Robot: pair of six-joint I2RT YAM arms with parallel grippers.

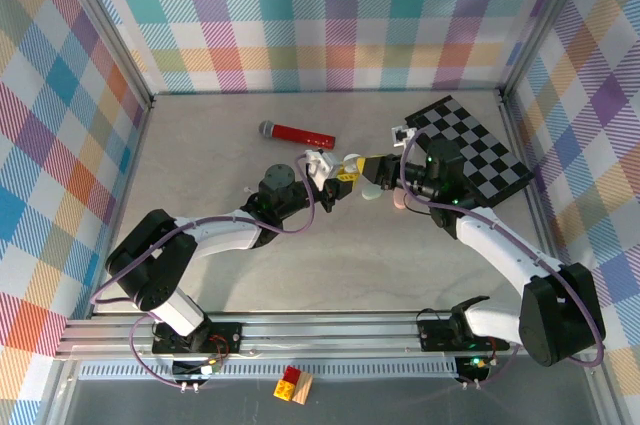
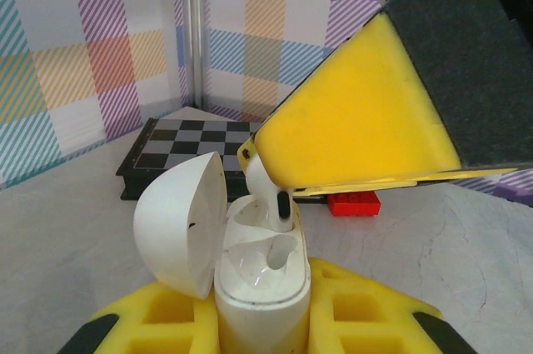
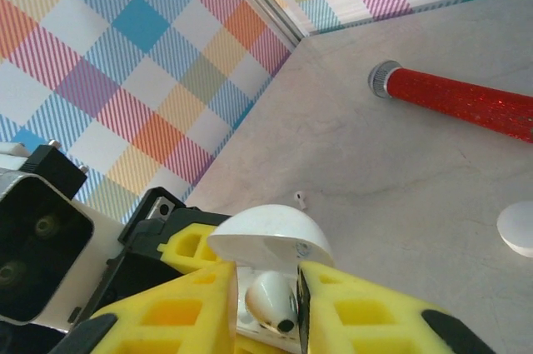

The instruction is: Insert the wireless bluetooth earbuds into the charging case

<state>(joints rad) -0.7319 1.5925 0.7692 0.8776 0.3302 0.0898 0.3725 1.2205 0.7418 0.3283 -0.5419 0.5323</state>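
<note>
The left end effector (image 2: 261,312) grips the open case (image 2: 258,266). The right end effector (image 3: 268,304) is letting go of the earbud (image 2: 268,191), nearly upright, low end in the case. A red microphone (image 1: 298,133) lies farther back.

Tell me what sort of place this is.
Probably a robot test cell, not a home: plaid cloth walls on a metal frame, two arms bolted to a rail, and loose props such as a chessboard and microphone.
</note>
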